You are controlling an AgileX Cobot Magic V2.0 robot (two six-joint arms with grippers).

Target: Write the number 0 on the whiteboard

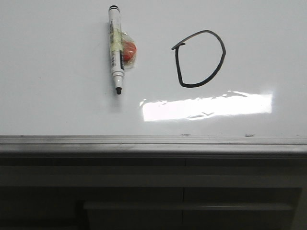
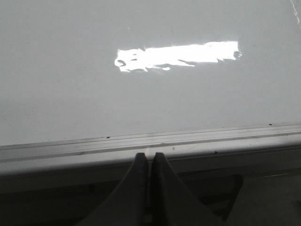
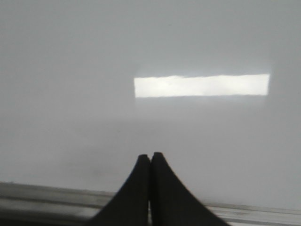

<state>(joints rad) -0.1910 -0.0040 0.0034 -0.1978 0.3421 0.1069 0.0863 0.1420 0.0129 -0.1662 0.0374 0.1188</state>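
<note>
Number 0 [image 1: 199, 58] on whiteboard [image 1: 57, 105]

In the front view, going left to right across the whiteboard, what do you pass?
marker → orange-red wrapped piece taped to its side → the number 0. The glare strip lies nearer, spanning below them, so it is left out.
</note>
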